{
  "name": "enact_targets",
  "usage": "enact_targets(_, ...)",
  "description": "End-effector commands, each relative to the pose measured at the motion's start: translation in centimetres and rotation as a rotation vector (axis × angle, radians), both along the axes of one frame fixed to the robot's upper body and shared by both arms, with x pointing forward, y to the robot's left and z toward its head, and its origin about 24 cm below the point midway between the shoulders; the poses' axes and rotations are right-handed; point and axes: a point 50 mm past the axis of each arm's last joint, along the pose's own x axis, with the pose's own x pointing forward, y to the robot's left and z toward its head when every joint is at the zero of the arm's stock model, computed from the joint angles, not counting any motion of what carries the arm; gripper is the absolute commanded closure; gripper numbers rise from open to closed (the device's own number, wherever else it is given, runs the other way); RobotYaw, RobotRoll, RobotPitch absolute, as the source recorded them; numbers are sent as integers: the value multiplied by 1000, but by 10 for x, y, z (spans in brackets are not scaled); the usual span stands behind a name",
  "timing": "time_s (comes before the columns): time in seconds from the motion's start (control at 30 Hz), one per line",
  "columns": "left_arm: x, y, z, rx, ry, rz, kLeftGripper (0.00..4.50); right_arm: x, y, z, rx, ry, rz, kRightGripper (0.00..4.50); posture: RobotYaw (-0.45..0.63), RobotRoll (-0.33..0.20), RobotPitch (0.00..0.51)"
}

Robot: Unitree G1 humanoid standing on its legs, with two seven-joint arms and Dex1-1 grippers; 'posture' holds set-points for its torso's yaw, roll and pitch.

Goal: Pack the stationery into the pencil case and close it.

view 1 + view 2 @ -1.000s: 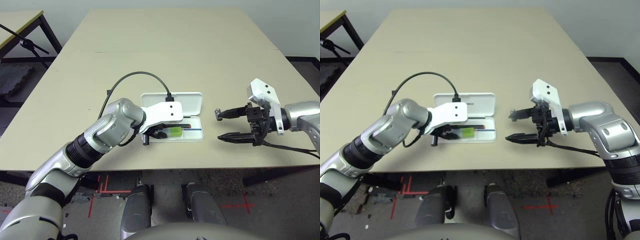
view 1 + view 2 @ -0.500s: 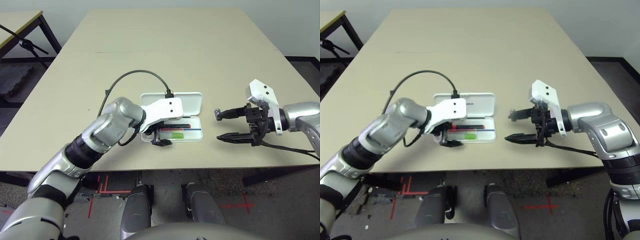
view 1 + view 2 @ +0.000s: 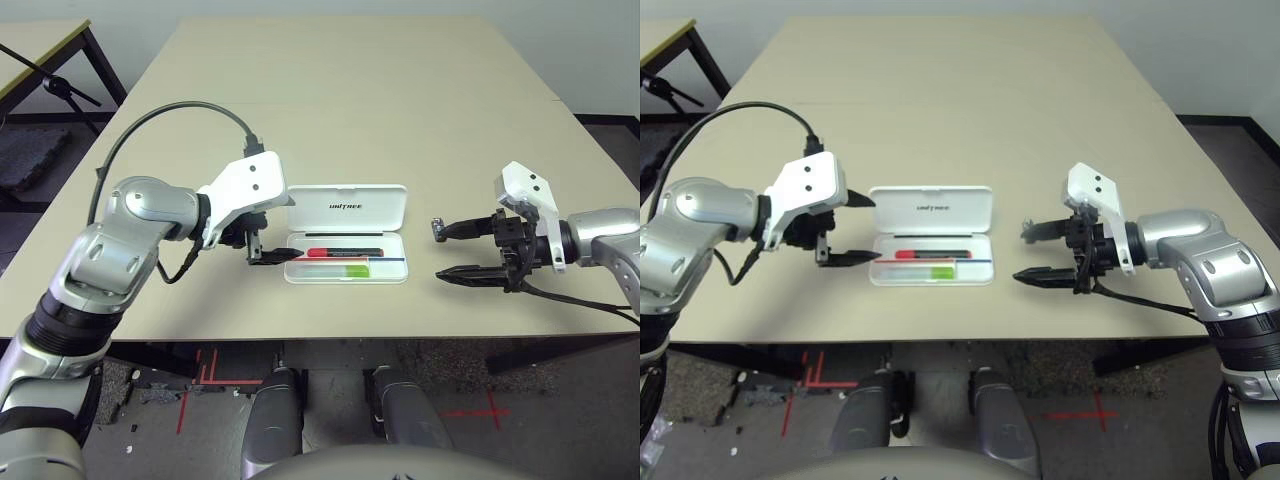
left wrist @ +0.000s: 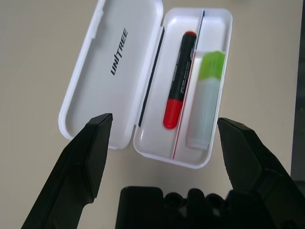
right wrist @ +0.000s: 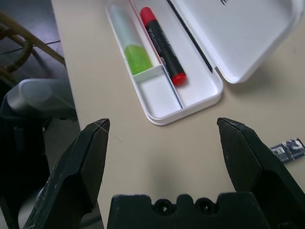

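Pencil case (image 3: 345, 232) lies open mid-table, red marker (image 4: 177, 78) and green-white bar (image 4: 205, 98) inside. Left gripper (image 3: 262, 246) has pulled out of it, now beside its left end, fingers spread, empty. Right gripper (image 3: 450, 252) unchanged, spread; metal piece (image 3: 437, 228) at its far fingertip.

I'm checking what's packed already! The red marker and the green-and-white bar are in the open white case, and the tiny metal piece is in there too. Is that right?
Not quite. The red marker and green-and-white bar do lie in the open pencil case, but the tiny metal piece is outside on the table, beside the right gripper. The left eye view shows it.
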Motion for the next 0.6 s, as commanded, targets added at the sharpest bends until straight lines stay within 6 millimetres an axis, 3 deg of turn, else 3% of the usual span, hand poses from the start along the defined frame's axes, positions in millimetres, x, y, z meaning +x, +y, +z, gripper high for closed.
enact_targets(0.03, -4, 2, 18, -116, -71, -17, 47, 5, -12, 5, 10, -15, -134, 0, -68, 0, 115)
enact_targets(0.2, -11, 13, 31, -127, -77, -27, 47, 5, -24, 16, 42, -9, -289, 0, -71, 0, 117)
enact_targets(0.37, -13, 13, 36, -130, -75, -37, 47, 15, -37, 11, 9, -30, -556, 0, -77, 0, 124)
enact_targets(0.6, -11, 9, 24, -90, -46, -46, 47, 38, -29, 16, 94, -86, -905, 0, -102, 0, 130)
